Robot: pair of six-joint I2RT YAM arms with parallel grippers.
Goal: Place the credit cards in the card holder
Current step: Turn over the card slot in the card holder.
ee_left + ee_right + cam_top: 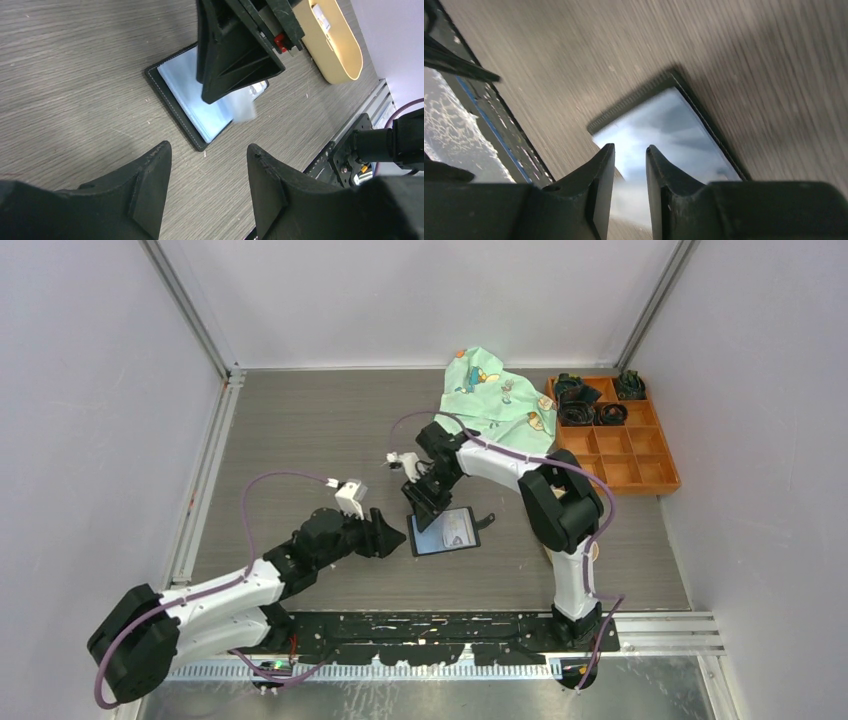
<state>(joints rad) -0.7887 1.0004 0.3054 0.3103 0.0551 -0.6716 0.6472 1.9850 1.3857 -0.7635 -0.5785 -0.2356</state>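
The black card holder [445, 551] lies open on the table with light blue clear sleeve pages on its inner face. In the left wrist view the holder [177, 108] shows its stitched rim and the blue sleeve pages. A pale blurred card [243, 108] sticks out past its right edge, beside the right gripper's tip. My right gripper [420, 512] hovers over the holder's left half, jaws a narrow gap apart [630, 148], above the blue surface [674, 125]. My left gripper [398, 537] is open and empty [209, 150] just left of the holder.
A tan oval tray [340, 50] sits right of the holder, behind the right arm. A green printed cloth [495, 395] lies at the back. An orange compartment box [625, 445] with black items stands at the back right. A black rail [450, 625] runs along the near edge.
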